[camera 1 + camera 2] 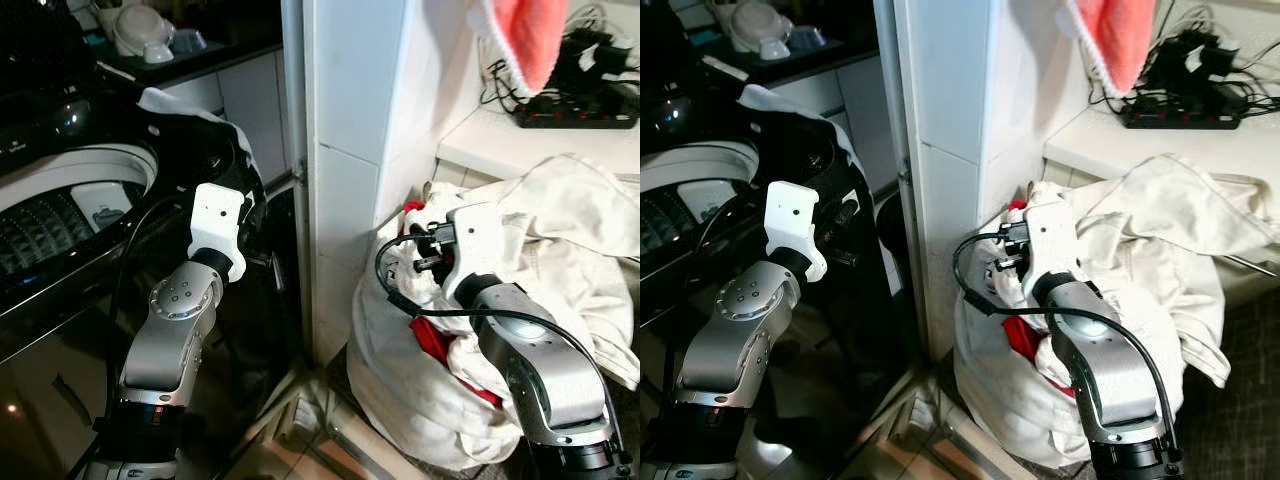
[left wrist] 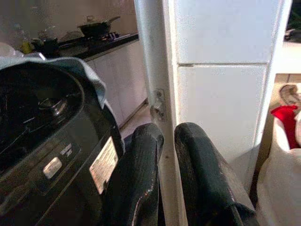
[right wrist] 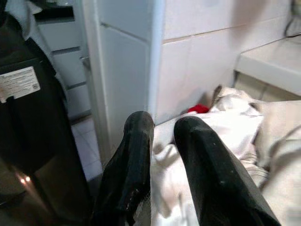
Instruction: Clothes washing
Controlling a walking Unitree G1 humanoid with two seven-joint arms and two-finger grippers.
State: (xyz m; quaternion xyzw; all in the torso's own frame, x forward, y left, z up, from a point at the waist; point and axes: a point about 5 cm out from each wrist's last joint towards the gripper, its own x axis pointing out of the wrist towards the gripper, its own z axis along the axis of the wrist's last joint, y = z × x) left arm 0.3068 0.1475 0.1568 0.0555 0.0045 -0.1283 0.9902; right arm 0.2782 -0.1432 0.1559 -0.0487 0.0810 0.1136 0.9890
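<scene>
A black top-loading washing machine point(image 1: 60, 290) stands at the left with its lid point(image 1: 205, 150) raised and its drum point(image 1: 55, 220) showing. A white cloth point(image 1: 180, 103) lies over the machine's back edge. At the right a heap of white laundry point(image 1: 560, 230) with a red garment point(image 1: 440, 345) fills a white bag point(image 1: 410, 390). My left gripper point(image 2: 168, 134) is raised beside the machine, fingers a narrow gap apart, holding nothing. My right gripper point(image 3: 163, 123) hovers just over the white laundry point(image 3: 221, 122), also slightly open and empty.
A white tiled pillar point(image 1: 350, 150) stands between the machine and the laundry heap. A pink towel point(image 1: 530, 40) hangs above a white counter point(image 1: 500, 135) that carries a power strip point(image 1: 575, 115) and cables. A kitchen counter with dishes point(image 1: 145, 35) runs behind.
</scene>
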